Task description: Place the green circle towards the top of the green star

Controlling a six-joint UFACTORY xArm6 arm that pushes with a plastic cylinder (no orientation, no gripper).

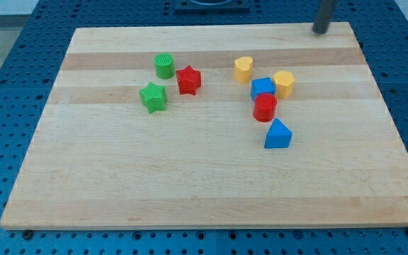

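Observation:
The green circle (164, 65) stands on the wooden board in the upper left part. The green star (153, 97) lies just below it, slightly to the view's left, with a small gap between them. The red star (188, 80) sits right of both, close to the circle. My tip (320, 30) is at the board's top edge on the view's right, far from the green blocks and touching no block.
A cluster sits right of centre: a yellow heart (243, 69), a blue cube (262, 88), a yellow hexagon (284, 83), a red cylinder (265, 108) and a blue triangular block (278, 134). The board (190, 184) lies on a blue perforated table.

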